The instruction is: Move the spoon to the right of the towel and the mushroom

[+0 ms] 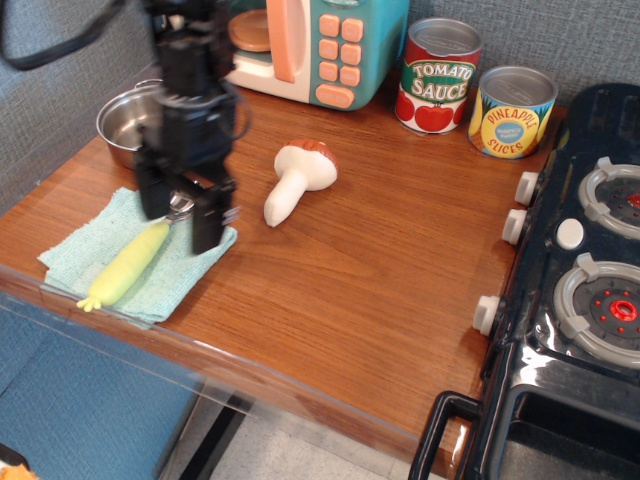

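The spoon lies diagonally on the teal towel at the table's front left; its pale-yellow handle shows, its silver bowl is mostly hidden behind the gripper. My gripper hangs open just above the spoon's bowl end, one finger on the left and one on the right. The mushroom lies on its side on the wood to the right of the towel, white stem toward the front.
A steel pot stands behind the towel, partly hidden by the arm. A toy microwave, a tomato sauce can and a pineapple can line the back. A toy stove fills the right side.
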Controlling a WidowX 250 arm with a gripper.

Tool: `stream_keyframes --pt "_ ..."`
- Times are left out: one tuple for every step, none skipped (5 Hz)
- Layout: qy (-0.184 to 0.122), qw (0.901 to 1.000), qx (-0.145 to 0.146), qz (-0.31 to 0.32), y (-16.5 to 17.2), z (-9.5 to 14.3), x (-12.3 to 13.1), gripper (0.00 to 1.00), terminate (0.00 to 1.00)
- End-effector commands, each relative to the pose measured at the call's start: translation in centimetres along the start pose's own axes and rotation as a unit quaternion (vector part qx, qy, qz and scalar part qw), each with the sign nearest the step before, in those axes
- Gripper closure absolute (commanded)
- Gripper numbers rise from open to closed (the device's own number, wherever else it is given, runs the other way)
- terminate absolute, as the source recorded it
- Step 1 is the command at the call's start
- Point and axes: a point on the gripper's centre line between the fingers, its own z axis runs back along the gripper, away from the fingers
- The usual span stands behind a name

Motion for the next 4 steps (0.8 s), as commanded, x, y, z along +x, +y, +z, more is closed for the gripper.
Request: stream_keyframes --pt "-0.057 0.9975 0.039 -0.014 2.0 0.3 -3.6 0.0 0.0" --pt "-0.05 0.998 0.036 -0.013 2.2 -0.3 -3.6 0.0 0.0" --pt "-0.046 0.998 0.038 -0.02 1.9 -0.7 -3.2 1.0 0.0" --pt "-0.043 0.9978 0.045 -0.02 1.7 -0.7 -3.2 1.0 0.0"
